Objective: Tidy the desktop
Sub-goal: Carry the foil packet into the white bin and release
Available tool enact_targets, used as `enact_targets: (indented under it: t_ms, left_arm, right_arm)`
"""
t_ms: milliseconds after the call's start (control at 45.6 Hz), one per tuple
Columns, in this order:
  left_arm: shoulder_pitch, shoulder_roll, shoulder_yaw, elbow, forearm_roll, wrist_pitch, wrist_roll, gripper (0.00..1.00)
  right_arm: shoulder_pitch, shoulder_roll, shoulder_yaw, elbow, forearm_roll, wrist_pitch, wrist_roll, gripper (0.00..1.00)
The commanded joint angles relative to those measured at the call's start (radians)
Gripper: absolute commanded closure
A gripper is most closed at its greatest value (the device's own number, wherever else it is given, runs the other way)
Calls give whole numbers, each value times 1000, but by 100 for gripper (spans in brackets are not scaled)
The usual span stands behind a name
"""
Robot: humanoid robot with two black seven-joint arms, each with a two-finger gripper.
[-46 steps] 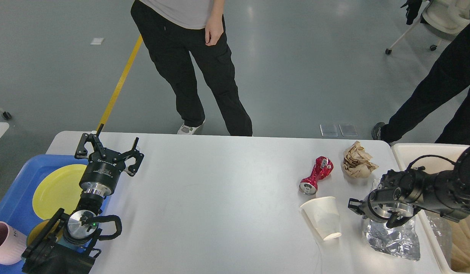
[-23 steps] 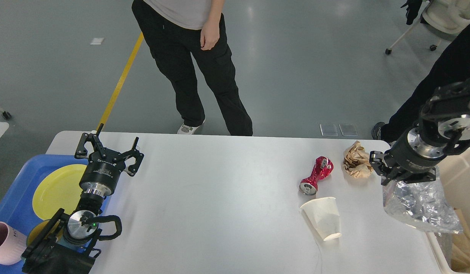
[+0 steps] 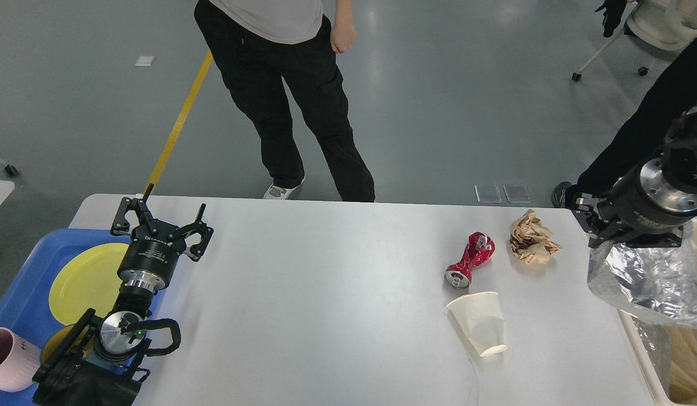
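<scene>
While the white tabletop (image 3: 337, 293) fills the lower middle of the frame, the right tool (image 3: 619, 237) hangs at the right edge, just past the tabletop's far right corner, with a crumpled silver foil bag (image 3: 647, 282) dangling under it; the fingers are pinched on the bag's top edge. Below the bag, in the lower right corner, part of a cream bin (image 3: 644, 361) shows beside the tabletop's right edge. The left tool (image 3: 159, 217) sits in the left part of the frame over the tabletop's left side, its fingers spread wide and holding nothing. Left of it lies a blue tray (image 3: 21, 287) carrying a yellow plate (image 3: 80, 282), with a pink cup (image 3: 4, 361) at the lower left corner. On the right half of the tabletop lie a crushed red can (image 3: 470, 259), a ball of brown paper (image 3: 532, 243) just right of it, and a white paper cup (image 3: 479, 322) tipped on its side below the can. All three lie left of the right tool and apart from it. A person in black trousers (image 3: 303, 101) stands beyond the tabletop's upper edge.
</scene>
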Motion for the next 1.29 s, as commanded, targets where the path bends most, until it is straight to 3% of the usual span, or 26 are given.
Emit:
enact_targets:
  t_ms: [0, 285, 482, 635, 767, 920, 1205, 1227, 1271]
  left_arm:
    - [0, 0, 0, 0, 0, -1, 0, 3]
    - [0, 0, 0, 0, 0, -1, 1, 3]
    - [0, 0, 0, -1, 0, -1, 0, 3]
    - [0, 0, 0, 0, 0, -1, 0, 3]
    - [0, 0, 0, 0, 0, -1, 0, 3]
    - [0, 0, 0, 0, 0, -1, 0, 3]
    - [0, 0, 0, 0, -2, -1, 0, 3]
    - [0, 0, 0, 0, 0, 1, 0, 3]
    - [0, 0, 0, 0, 0, 1, 0, 3]
  right_arm:
    - [-95, -108, -18, -87, -7, -52, -3, 100]
    - [-607, -229, 44, -605, -13, -97, -3, 100]
    - [-1058, -234, 235, -983, -12, -244, -3, 100]
    - [-1407, -156, 390, -1309, -9, -298, 2, 100]
    - [-1599, -58, 469, -1521, -9, -336, -1, 100]
    - [-1655, -14, 481, -1555, -4, -419, -3, 100]
    - [-1656, -11, 487, -1555, -1, -428, -3, 100]
    - [-1656, -11, 487, -1555, -3, -430, -3, 92]
    - [-1656, -10, 482, -1557, -1, -435, -1, 49]
